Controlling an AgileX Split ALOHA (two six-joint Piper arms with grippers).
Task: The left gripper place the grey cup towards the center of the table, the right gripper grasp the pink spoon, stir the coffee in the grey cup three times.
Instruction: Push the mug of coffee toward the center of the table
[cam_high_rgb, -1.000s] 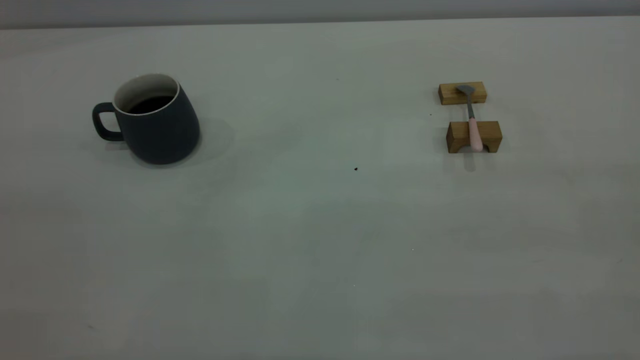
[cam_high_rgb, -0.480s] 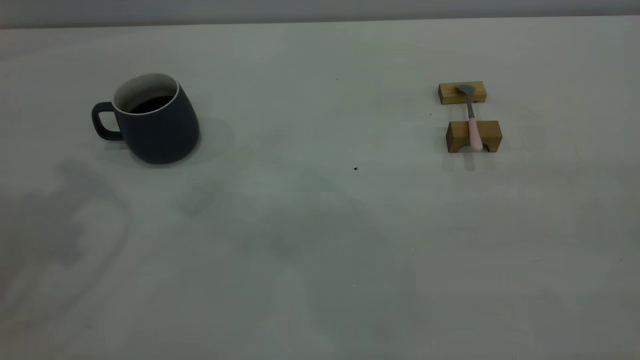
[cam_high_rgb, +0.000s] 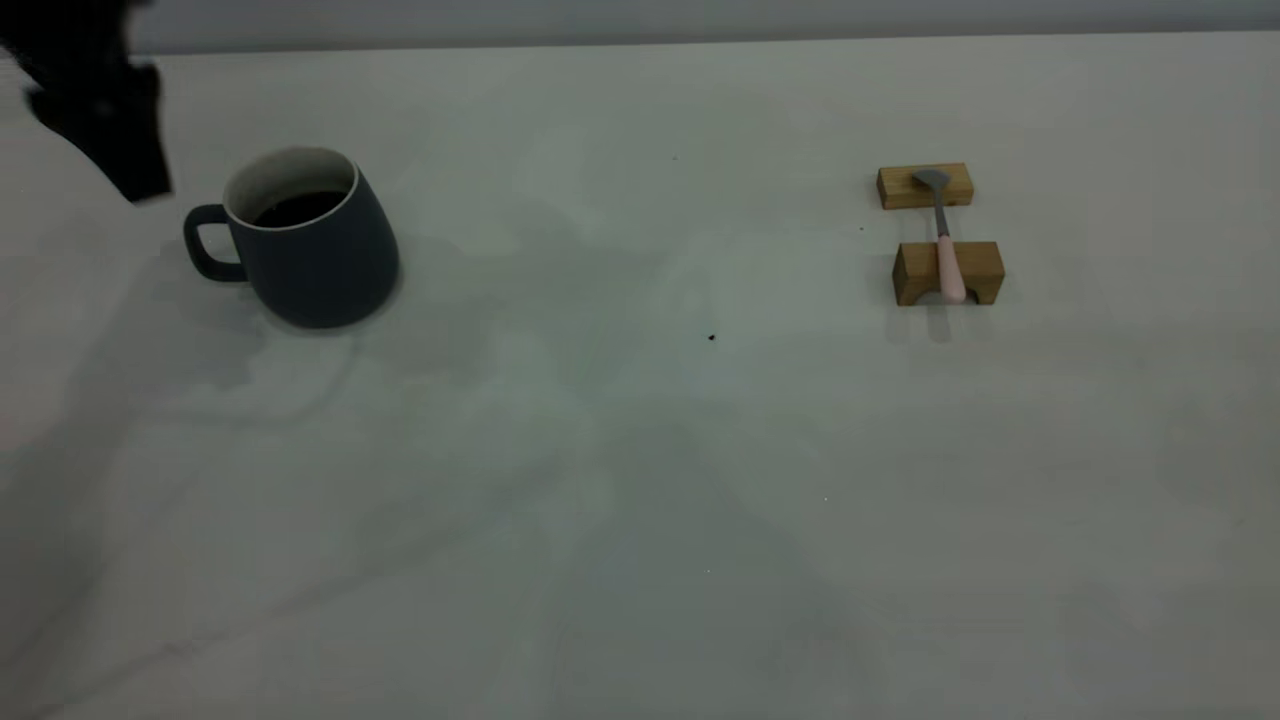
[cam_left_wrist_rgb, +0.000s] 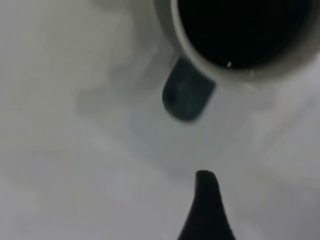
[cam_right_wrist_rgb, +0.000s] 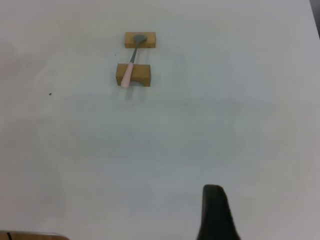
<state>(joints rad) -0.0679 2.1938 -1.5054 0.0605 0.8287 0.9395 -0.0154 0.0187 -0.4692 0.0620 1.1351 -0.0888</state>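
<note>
The grey cup (cam_high_rgb: 310, 245) stands upright at the left of the table (cam_high_rgb: 640, 450), its handle (cam_high_rgb: 205, 245) turned to the left and dark coffee (cam_high_rgb: 300, 208) inside. My left gripper (cam_high_rgb: 100, 100) hangs above the table's far left corner, up and left of the handle and apart from it. In the left wrist view the cup's handle (cam_left_wrist_rgb: 187, 97) and white rim (cam_left_wrist_rgb: 200, 60) lie just ahead. The pink spoon (cam_high_rgb: 948, 262) rests across two tan wooden blocks at the right. A black part of my right gripper (cam_right_wrist_rgb: 216, 215) shows well short of the spoon (cam_right_wrist_rgb: 127, 75).
The two wooden blocks (cam_high_rgb: 925, 186) (cam_high_rgb: 915, 275) sit one behind the other under the spoon. A tiny dark speck (cam_high_rgb: 711, 338) marks the table's middle. The table's back edge (cam_high_rgb: 640, 45) runs just behind the cup.
My left gripper has come into the exterior view at the top left, near the cup's handle. Arm shadows have spread over the table. Cup and spoon have not moved.
</note>
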